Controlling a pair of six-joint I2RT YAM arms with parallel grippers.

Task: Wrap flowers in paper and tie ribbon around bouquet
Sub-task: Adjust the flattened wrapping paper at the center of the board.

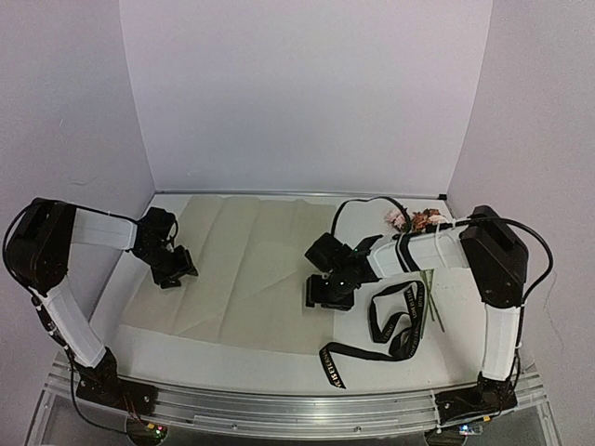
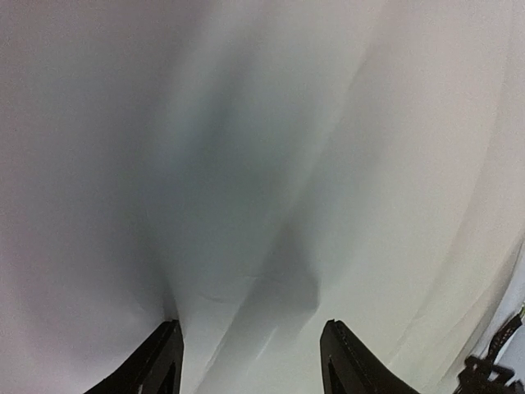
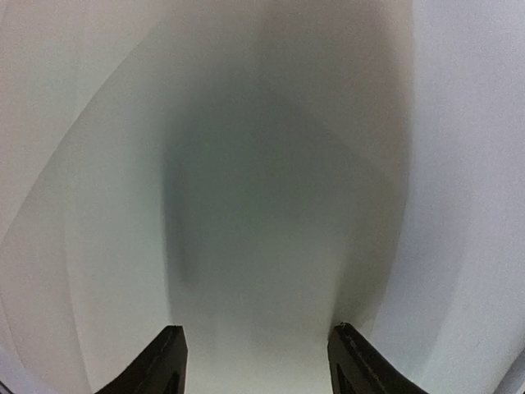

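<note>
Right tool (image 1: 325, 295) hovers over the paper (image 1: 246, 269); ribbon (image 1: 398, 321) lies just beside.

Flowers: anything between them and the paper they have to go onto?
No loose object. The flowers lie right of the paper, but the right arm's forearm crosses above their stems, with the open right gripper over the paper's right edge. The ribbon lies nearer, beside the stem ends.

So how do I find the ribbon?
Look at the table's right side, beside the right arm. Just off the tan paper lies the ribbon, a flat black strip in loose loops. Unlike the round black cables, it has tiny light lettering.
</note>
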